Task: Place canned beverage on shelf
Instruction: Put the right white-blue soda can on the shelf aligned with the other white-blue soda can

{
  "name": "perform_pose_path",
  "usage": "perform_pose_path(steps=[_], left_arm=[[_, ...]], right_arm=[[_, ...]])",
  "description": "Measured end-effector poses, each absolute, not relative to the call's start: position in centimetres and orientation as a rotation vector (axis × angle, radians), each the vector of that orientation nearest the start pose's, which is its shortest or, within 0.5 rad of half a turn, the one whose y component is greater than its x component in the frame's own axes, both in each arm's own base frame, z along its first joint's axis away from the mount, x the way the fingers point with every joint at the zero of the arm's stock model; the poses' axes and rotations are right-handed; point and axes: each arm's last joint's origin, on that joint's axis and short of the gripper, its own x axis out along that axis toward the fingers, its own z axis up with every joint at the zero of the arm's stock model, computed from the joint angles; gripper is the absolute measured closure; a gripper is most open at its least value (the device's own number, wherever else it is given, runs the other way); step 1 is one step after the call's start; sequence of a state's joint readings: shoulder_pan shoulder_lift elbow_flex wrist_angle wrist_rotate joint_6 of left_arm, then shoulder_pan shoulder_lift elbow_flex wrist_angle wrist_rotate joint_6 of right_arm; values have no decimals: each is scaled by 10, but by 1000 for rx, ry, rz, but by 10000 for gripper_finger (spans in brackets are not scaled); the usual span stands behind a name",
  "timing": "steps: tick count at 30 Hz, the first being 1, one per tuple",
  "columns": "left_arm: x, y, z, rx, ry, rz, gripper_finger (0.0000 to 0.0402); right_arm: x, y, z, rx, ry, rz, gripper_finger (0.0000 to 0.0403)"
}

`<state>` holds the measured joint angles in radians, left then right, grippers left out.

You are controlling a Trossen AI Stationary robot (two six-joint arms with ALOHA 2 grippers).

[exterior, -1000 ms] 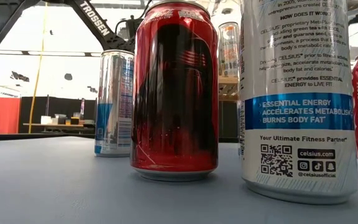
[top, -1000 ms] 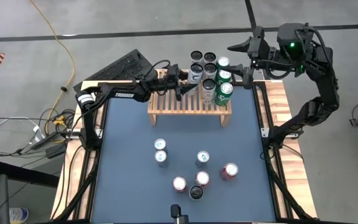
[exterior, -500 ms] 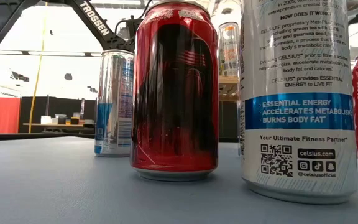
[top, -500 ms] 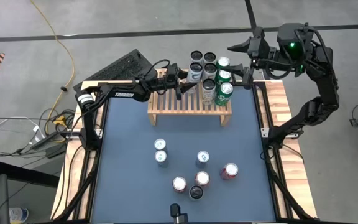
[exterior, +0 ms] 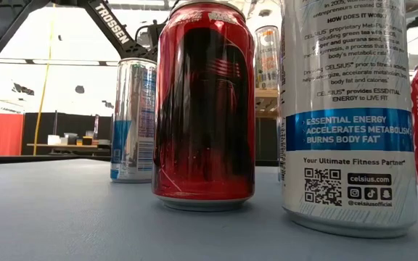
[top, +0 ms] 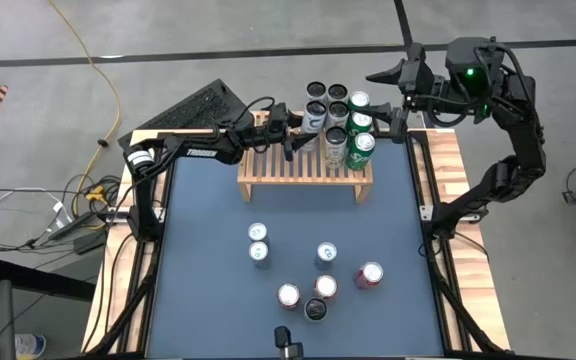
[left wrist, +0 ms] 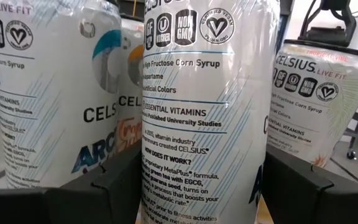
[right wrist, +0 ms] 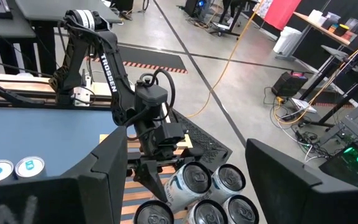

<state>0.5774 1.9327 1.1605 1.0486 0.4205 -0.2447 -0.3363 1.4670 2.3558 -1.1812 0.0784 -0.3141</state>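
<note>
Can, white with blue print, upright on the shelf at the far side of the table. Gripped around its middle by the left claw, one dark finger pressed on each side. Packed in beside other cans that crowd the shelf's right end; slats at the left end bare. Right claw raised above those cans near the table's far right corner, fingers spread apart, grasping nothing. Seven loose cans standing on the blue mat nearer the front, well apart from the shelf, a white one closest to the low camera.
</note>
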Motion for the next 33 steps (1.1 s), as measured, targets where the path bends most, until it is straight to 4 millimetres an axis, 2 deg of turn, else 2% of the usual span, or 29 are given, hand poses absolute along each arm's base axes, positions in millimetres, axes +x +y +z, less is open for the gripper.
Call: perform_pose_path(steps=[15, 27, 33], left_arm=[[363, 217, 245, -116, -230, 133, 151], [363, 217, 245, -165, -238, 166, 121], [363, 216, 246, -157, -230, 108, 107]], right_arm=[[181, -66, 566, -270, 354, -362, 137], [181, -66, 564, -263, 380, -357, 137], [182, -66, 561, -259, 406, -352, 137]])
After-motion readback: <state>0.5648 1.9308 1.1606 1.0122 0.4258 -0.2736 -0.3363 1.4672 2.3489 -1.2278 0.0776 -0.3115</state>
